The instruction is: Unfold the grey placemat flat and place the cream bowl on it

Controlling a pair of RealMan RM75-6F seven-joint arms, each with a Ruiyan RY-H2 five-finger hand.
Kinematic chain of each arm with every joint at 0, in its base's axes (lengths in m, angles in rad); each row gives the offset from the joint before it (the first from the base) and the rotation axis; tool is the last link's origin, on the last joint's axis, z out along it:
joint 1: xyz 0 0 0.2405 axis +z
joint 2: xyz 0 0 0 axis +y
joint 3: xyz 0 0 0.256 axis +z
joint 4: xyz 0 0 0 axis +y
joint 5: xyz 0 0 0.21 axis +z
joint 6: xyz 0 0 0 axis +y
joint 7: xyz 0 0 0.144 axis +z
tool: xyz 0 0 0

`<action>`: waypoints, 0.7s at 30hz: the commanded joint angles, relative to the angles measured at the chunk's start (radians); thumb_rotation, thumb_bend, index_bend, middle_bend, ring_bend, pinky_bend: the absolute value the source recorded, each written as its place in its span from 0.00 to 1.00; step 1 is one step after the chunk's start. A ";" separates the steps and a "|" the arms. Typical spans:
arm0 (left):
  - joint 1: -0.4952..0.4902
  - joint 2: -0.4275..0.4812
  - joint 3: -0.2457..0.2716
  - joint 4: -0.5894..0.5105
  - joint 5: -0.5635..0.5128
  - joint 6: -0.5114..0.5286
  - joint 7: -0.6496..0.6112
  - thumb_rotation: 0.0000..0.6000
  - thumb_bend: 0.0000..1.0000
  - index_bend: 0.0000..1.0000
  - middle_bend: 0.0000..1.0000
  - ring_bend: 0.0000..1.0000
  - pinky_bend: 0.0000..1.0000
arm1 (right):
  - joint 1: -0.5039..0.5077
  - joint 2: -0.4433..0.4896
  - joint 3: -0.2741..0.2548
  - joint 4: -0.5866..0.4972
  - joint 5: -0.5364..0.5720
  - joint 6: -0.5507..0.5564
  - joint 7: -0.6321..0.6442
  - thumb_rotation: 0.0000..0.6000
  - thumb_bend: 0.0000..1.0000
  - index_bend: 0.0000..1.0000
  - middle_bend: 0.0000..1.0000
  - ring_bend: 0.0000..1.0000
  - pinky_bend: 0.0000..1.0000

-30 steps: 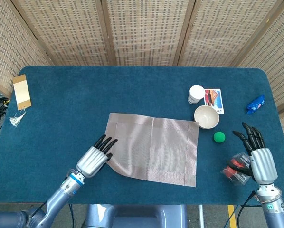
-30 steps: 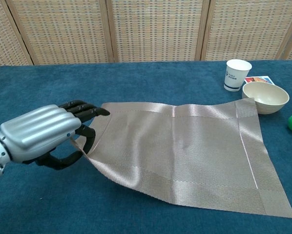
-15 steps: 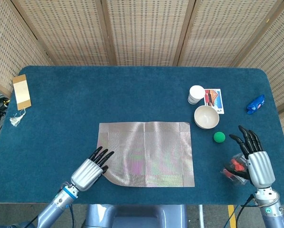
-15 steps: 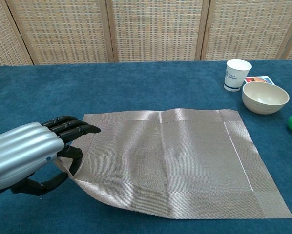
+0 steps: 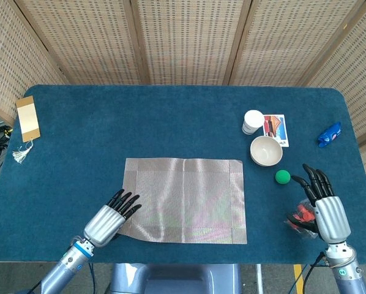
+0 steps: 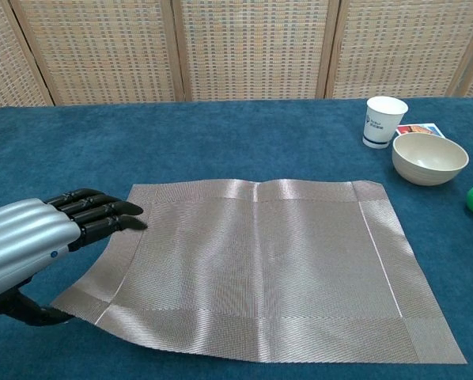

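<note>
Grey woven placemat [image 5: 183,200], dragged toward frame bottom, now lies flat except for the near-left corner, still raised on the left thumb; left hand [image 5: 111,217] has released its corner, fingers apart. Right hand [image 5: 324,208] open, empty; cream bowl [image 5: 266,150] awaits placing.

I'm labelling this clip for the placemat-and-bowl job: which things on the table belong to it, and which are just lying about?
Belong to the job:
grey placemat, spread out on the table
cream bowl, beside the placemat, not on it

Just lying about:
white paper cup
picture card
green ball
blue packet
red and black item under the right hand
tan tag with tassel
</note>
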 commanded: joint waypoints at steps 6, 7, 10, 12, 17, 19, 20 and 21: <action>0.045 0.054 0.020 -0.050 0.050 0.051 -0.077 1.00 0.20 0.00 0.00 0.00 0.00 | -0.002 -0.002 -0.012 -0.006 -0.014 -0.002 -0.029 1.00 0.22 0.21 0.00 0.00 0.00; 0.056 0.065 0.024 -0.058 0.055 0.066 -0.086 1.00 0.20 0.00 0.00 0.00 0.00 | -0.002 -0.001 -0.014 -0.008 -0.015 -0.003 -0.034 1.00 0.22 0.21 0.00 0.00 0.00; 0.083 0.100 0.036 -0.080 0.068 0.099 -0.091 1.00 0.20 0.00 0.00 0.00 0.00 | -0.003 -0.002 -0.017 -0.011 -0.017 -0.007 -0.048 1.00 0.22 0.21 0.00 0.00 0.00; 0.105 0.131 0.043 -0.101 0.074 0.125 -0.087 1.00 0.20 0.00 0.00 0.00 0.00 | -0.002 -0.005 -0.019 -0.012 -0.018 -0.010 -0.058 1.00 0.22 0.21 0.00 0.00 0.00; 0.155 0.190 0.045 -0.121 0.090 0.197 -0.073 1.00 0.20 0.00 0.00 0.00 0.00 | 0.000 -0.017 -0.020 -0.011 -0.009 -0.026 -0.098 1.00 0.22 0.21 0.00 0.00 0.00; 0.171 0.205 0.042 -0.121 0.092 0.220 -0.080 1.00 0.20 0.00 0.00 0.00 0.00 | 0.001 -0.020 -0.019 -0.010 -0.004 -0.033 -0.107 1.00 0.22 0.21 0.00 0.00 0.00; 0.181 0.213 0.039 -0.119 0.091 0.233 -0.086 1.00 0.20 0.00 0.00 0.00 0.00 | 0.002 -0.022 -0.018 -0.009 -0.001 -0.037 -0.113 1.00 0.22 0.21 0.00 0.00 0.00; 0.186 0.219 0.037 -0.117 0.091 0.241 -0.091 1.00 0.20 0.00 0.00 0.00 0.00 | 0.003 -0.024 -0.018 -0.008 0.001 -0.039 -0.116 1.00 0.22 0.21 0.00 0.00 0.00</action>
